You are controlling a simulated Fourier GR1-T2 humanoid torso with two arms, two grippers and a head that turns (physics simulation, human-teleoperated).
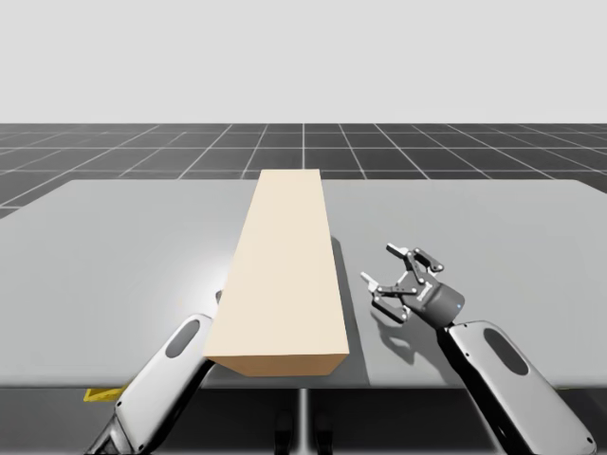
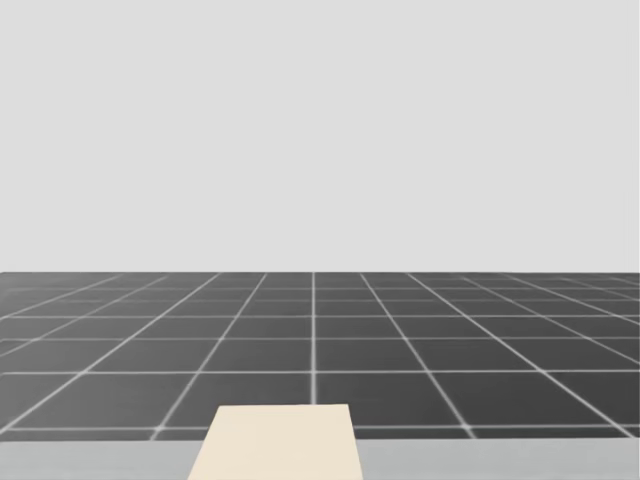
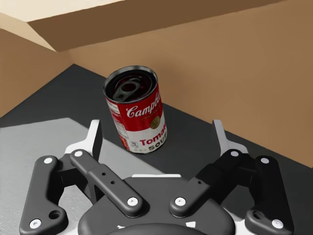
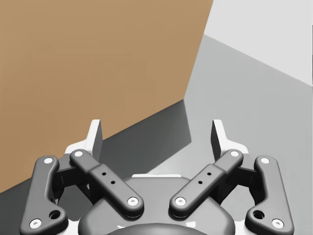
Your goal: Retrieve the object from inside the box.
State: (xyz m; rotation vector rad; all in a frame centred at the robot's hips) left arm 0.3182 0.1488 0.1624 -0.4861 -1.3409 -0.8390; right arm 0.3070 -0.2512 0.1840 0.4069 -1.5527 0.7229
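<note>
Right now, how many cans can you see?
1. A red-and-white can stands upright inside the cardboard box, just ahead of my open left hand, which is not touching it. The box's walls may hide others.

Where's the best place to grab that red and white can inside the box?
I'd clamp the red and white can across its curved side, mid-height, coming in level with the left gripper. It stands upright, and the box closes it in behind and above.
</note>
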